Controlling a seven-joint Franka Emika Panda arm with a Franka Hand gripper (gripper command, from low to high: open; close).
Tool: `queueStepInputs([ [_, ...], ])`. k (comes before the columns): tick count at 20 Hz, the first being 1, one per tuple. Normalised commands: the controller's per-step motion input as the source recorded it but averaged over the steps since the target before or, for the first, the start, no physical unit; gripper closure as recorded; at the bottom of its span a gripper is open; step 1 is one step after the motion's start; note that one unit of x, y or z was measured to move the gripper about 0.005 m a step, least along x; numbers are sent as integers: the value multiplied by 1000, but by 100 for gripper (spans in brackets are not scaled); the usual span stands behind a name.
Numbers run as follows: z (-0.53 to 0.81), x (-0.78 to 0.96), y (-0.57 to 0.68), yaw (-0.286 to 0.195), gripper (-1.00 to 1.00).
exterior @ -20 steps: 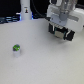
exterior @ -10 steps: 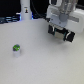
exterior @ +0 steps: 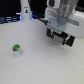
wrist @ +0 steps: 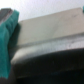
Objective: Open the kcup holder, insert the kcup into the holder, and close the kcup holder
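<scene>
The kcup [exterior: 16,49], a small pale pod with a green top, stands upright on the white table [exterior: 35,62] at the exterior view's left. My gripper [exterior: 60,36] hangs at the exterior view's upper right, far from the kcup, with its dark fingers [exterior: 50,33] spread apart and a flat beige-grey block seen between them. In the wrist view a teal finger pad [wrist: 7,35] sits beside a blurred pale grey surface [wrist: 47,35] that I cannot identify. I cannot make out the kcup holder; the arm covers that corner.
A tall white bottle-shaped object [exterior: 24,11] stands at the back, towards the exterior view's left. Dark clutter lines the far edge of the table behind it.
</scene>
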Motion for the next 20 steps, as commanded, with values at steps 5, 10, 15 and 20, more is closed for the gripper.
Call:
queueStepInputs([
  [5, 217, 492, -124, -43, -100],
  [10, 280, 217, -112, -61, -100],
  [15, 351, 69, -429, -174, -100],
  [20, 280, -41, -518, -237, -100],
])
